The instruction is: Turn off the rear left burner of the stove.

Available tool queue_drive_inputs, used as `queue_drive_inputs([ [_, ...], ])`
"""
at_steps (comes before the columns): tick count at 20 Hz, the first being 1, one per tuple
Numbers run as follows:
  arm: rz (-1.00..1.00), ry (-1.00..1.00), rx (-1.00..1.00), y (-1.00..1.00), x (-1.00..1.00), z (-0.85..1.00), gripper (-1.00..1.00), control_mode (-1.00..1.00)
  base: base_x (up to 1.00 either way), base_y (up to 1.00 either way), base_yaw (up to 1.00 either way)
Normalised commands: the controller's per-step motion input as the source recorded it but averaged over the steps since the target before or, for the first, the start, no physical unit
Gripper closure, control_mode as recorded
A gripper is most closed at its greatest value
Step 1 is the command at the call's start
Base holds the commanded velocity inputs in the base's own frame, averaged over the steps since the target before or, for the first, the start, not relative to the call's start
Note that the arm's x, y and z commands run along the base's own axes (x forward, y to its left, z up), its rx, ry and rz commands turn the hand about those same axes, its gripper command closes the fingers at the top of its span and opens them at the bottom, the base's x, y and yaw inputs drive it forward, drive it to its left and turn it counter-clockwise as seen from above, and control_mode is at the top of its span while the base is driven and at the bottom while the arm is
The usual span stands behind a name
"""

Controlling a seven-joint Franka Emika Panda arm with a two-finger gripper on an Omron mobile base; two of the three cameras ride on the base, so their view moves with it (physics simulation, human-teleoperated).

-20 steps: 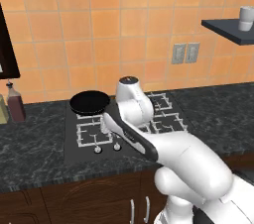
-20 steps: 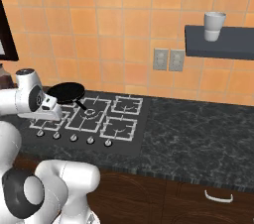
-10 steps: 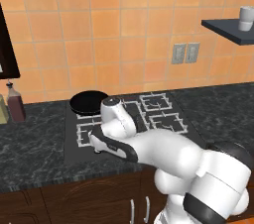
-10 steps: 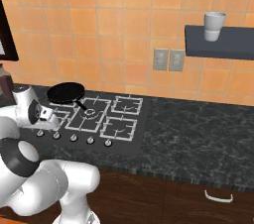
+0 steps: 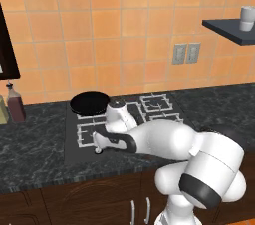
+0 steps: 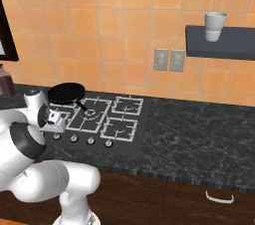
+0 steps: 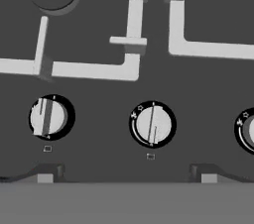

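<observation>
The claw (image 7: 124, 176) hung low over the stove's (image 7: 213, 89) front edge, fingertips spread with nothing between them. A knob (image 7: 152, 124) sat just ahead between them, another knob (image 7: 48, 117) off to one side. The rear left burner lay beyond, under a black pan (image 5: 89, 103).

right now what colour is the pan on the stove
Black: the pan sits on the rear left burner of the stove. The left base view shows it best.

Stove (image 7: 99, 34) smooth black glass; knobs (image 7: 153, 124) silver metal; counter (image 6: 199, 134) speckled dark stone
</observation>
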Motion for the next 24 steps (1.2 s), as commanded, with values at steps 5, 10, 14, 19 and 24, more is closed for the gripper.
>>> queue_drive_inputs([
  [5, 0.0, -0.13, 0.03, -0.22, 0.02, -0.33, -1.0, -1.0, 0.0, 0.0, 0.0],
  [10, 0.0, -0.09, 0.0, 0.0, 0.12, -0.19, -1.0, -1.0, 0.0, 0.0, 0.0],
  [14, 0.0, -0.02, 0.0, 0.0, 0.35, -0.11, -1.0, -1.0, 0.0, 0.0, 0.0],
  [19, 0.0, 0.0, 0.0, 0.0, 0.23, 0.0, -1.0, -1.0, 0.0, 0.0, 0.0],
  [24, 0.0, 0.0, 0.0, 0.0, 0.0, 0.0, -1.0, -1.0, 0.0, 0.0, 0.0],
])
